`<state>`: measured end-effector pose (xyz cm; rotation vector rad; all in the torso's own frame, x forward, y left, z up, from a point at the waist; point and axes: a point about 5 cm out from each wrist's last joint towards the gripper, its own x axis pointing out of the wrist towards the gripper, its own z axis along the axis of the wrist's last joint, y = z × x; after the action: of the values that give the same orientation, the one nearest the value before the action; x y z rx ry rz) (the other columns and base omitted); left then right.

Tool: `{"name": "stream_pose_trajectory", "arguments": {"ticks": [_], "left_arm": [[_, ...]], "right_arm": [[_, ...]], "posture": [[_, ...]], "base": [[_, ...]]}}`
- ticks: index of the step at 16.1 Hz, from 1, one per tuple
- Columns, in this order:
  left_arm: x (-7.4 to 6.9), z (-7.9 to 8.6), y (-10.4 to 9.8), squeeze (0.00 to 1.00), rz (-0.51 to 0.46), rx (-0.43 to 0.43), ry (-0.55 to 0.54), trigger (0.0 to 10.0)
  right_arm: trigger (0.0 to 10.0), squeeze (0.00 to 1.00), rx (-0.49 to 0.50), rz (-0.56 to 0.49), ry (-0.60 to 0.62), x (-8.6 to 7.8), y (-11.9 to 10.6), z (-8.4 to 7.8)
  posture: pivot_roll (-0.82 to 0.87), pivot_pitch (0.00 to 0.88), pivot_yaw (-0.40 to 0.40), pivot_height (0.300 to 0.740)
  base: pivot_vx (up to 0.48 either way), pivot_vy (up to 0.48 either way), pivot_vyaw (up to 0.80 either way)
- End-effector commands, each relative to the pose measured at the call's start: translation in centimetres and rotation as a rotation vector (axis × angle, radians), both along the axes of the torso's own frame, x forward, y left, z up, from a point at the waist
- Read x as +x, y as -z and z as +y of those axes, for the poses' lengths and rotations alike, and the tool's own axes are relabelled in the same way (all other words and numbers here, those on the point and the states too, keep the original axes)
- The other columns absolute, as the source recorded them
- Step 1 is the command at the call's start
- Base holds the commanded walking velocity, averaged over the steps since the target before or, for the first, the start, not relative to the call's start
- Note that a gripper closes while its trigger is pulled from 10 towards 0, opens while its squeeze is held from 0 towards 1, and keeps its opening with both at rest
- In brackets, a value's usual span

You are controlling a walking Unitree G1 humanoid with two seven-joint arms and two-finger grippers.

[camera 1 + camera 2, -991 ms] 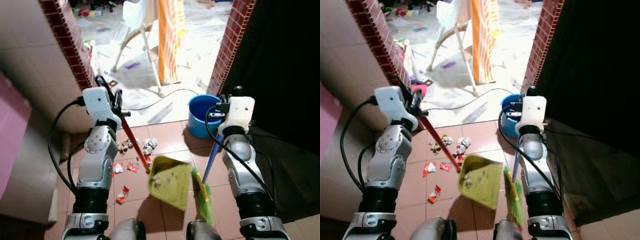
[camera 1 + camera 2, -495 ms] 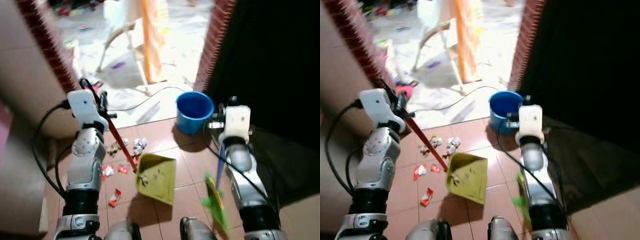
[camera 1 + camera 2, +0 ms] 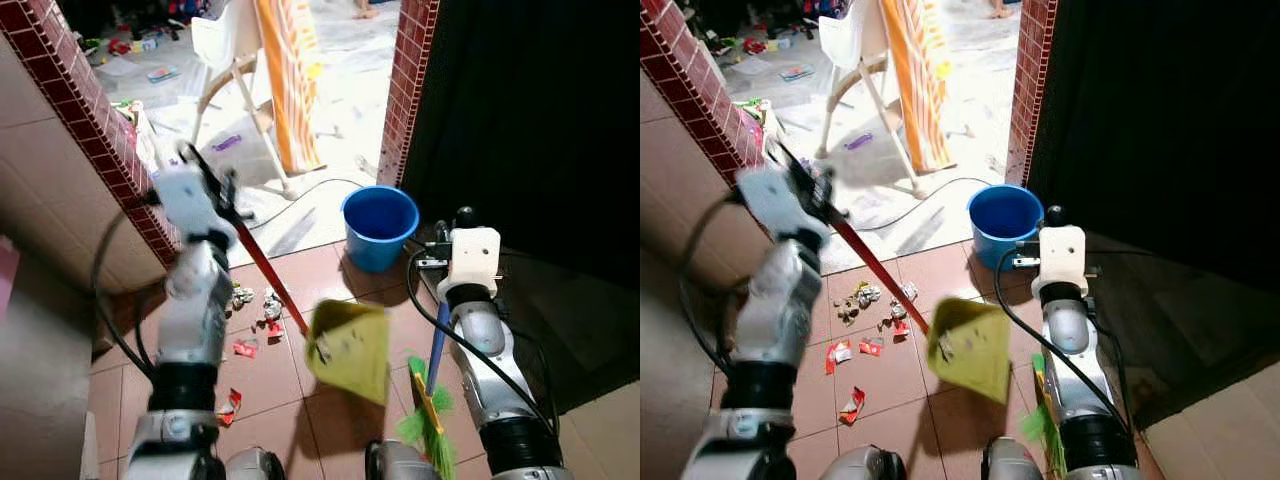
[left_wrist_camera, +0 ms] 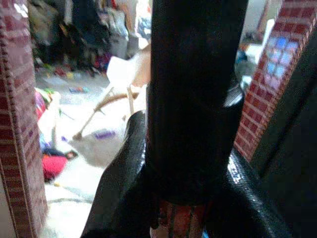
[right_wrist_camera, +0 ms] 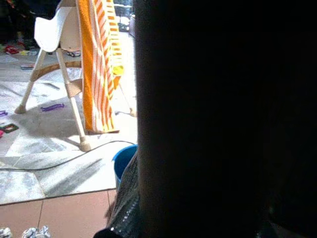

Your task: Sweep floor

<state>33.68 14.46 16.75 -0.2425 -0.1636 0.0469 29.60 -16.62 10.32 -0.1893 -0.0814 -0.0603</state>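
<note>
Yellow-green plastic dustpan [image 3: 350, 340], light and rigid, hangs above scattered litter [image 3: 255, 303]; left gripper [image 3: 222, 195] clamps its red handle. Right gripper [image 3: 447, 232] clamps the stiff broom [image 3: 432, 395] shaft high.

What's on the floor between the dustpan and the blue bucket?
Bare brown tile, as the left eye view shows: nothing lies between the dustpan and the blue bucket. The litter sits on the dustpan's other side.
</note>
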Motion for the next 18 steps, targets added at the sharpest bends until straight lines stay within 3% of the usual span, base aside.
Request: {"name": "stream_pose_trajectory", "arguments": {"ticks": [1,4,8,12,15,18], "left_arm": [[0.1,0.4,-2.4,0.00,-0.115,-0.023,-0.019,10.0],[0.6,0.0,-3.7,0.00,-0.162,-0.046,-0.011,10.0],[0.6,-0.3,-5.1,0.00,-0.204,-0.073,-0.020,10.0],[1.0,-0.1,-7.2,0.00,-0.260,-0.073,-0.088,10.0],[1.0,0.0,-10.2,0.00,-0.338,-0.092,-0.125,10.0],[1.1,0.5,-10.8,0.00,-0.378,-0.015,-0.210,10.0]], "right_arm": [[10.0,0.00,0.003,-0.016,0.000,0.2,-0.2,-0.1],[10.0,0.00,0.011,-0.008,-0.027,0.4,0.0,0.6],[10.0,0.00,0.009,-0.014,-0.077,0.4,0.0,1.7],[10.0,0.00,-0.012,-0.015,-0.128,0.3,-0.1,1.9],[10.0,0.00,-0.024,-0.023,-0.172,0.2,-0.2,2.3],[10.0,0.00,-0.015,-0.020,-0.208,0.3,-0.2,2.6]], "posture": [[-0.13,0.000,0.103,0.740],[-0.12,0.000,0.087,0.740],[-0.11,0.005,0.076,0.740],[-0.12,0.012,0.065,0.740],[-0.12,0.014,0.060,0.740],[-0.12,0.004,0.052,0.740]], "base": [[0.398,0.000,0.00],[0.480,0.000,0.00],[0.478,0.000,-0.51],[0.455,0.000,0.00],[0.360,0.231,0.00],[0.320,0.359,0.00]]}}
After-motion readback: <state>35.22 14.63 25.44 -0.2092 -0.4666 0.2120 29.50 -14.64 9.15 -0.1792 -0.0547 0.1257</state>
